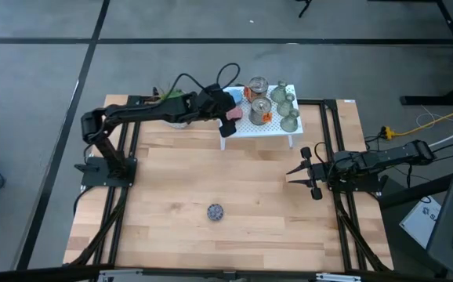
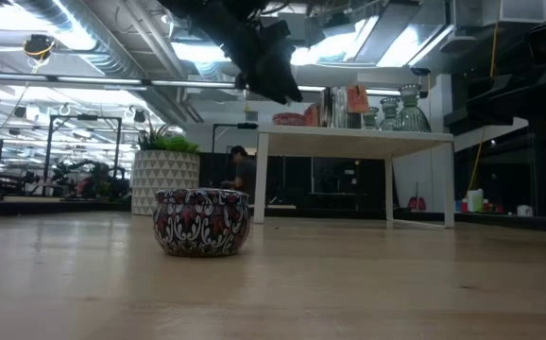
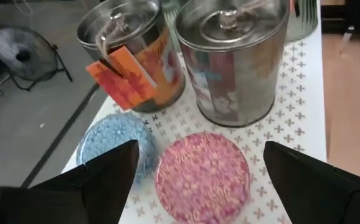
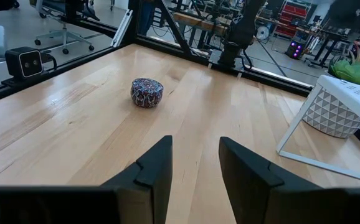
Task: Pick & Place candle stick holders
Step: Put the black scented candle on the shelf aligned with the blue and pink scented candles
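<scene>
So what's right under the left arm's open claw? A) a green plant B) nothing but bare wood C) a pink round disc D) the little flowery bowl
C: in the left wrist view the left claw hangs open with the pink round disc between its fingers, on the small white table.

Left hand [image 1: 230, 113] over white shelf [image 1: 246, 129], candle stick holders [image 1: 285, 106] at its far end

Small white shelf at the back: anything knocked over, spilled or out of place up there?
Nothing stands out. On the white shelf the two metal tins stand upright, the pink disc and blue disc lie flat, and the candle stick holders stand upright. The left gripper hovers open over the pink disc.
</scene>
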